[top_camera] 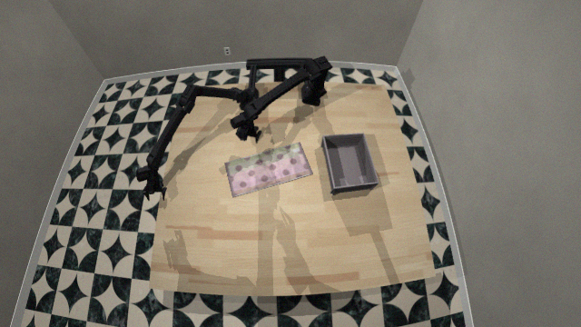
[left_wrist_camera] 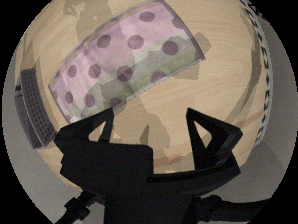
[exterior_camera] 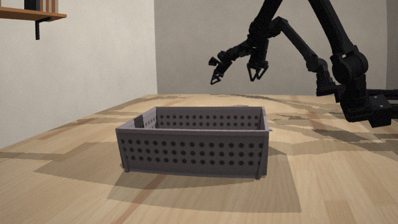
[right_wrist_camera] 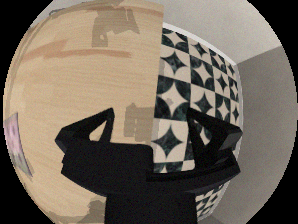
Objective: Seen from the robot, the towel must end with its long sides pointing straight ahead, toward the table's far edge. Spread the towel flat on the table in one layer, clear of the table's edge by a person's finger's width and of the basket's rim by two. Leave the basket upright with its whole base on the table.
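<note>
The towel point(top_camera: 277, 173) point(left_wrist_camera: 115, 57) point(right_wrist_camera: 14, 140), pink with dark dots and a green band, lies apparently flat, left of the basket in the top view. Its long sides run mostly sideways as seen from the robot, at a slant. The grey basket point(top_camera: 355, 186) point(exterior_camera: 193, 168) point(left_wrist_camera: 39, 110) stands upright on the table. My left gripper point(top_camera: 249, 138) point(exterior_camera: 255, 79) point(left_wrist_camera: 150, 111) is open and empty, above the table on the robot's side of the towel. My right gripper point(top_camera: 155, 196) point(right_wrist_camera: 150, 111) is open and empty, raised near the table's side edge, away from the towel.
The table point(top_camera: 218, 254) point(exterior_camera: 357, 186) point(right_wrist_camera: 90, 75) has its side edge beneath my right gripper, with tiled floor point(top_camera: 91, 206) point(right_wrist_camera: 172, 97) beyond. My left forearm slants across the robot's side of the table. A shelf point(exterior_camera: 53, 17) is on the wall.
</note>
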`<state>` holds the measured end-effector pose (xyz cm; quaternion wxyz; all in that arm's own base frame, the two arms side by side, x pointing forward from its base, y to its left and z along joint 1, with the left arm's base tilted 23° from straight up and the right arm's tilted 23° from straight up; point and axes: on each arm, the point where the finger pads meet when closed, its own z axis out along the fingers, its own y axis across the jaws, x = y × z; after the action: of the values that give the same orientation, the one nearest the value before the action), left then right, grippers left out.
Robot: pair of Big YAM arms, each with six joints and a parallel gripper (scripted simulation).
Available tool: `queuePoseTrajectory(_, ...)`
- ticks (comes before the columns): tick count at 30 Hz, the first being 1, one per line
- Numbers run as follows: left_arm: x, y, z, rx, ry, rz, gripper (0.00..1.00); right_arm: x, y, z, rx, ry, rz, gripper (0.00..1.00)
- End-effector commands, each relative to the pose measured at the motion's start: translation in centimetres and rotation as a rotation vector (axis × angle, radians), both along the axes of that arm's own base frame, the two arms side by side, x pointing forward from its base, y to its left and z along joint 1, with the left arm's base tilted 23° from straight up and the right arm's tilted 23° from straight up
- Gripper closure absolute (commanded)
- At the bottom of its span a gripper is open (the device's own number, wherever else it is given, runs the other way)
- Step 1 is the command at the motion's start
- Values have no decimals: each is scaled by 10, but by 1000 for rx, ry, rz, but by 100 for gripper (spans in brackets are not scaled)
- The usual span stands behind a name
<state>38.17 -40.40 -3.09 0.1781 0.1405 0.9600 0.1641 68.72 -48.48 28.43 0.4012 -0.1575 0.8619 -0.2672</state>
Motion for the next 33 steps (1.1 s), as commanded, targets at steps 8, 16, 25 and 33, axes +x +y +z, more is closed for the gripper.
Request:
queuePoseTrajectory(8, 3, -7, 9, -18, -15, -5, 0, 1, 1, 15, -12, -20, 2, 0)
queuePoseTrajectory(16, 3, -7, 9, -18, -15, -5, 0, 1, 1, 15, -12, -20, 2, 0)
queuePoseTrajectory(25, 11, 36, 19, -19, -52, -52, 0, -7, 38, 15, 27, -54, -18, 0)
queuePoseTrajectory(33, 22, 137, 38, -19, -167, -108, 0, -41, 125, -24, 124, -76, -83, 0)
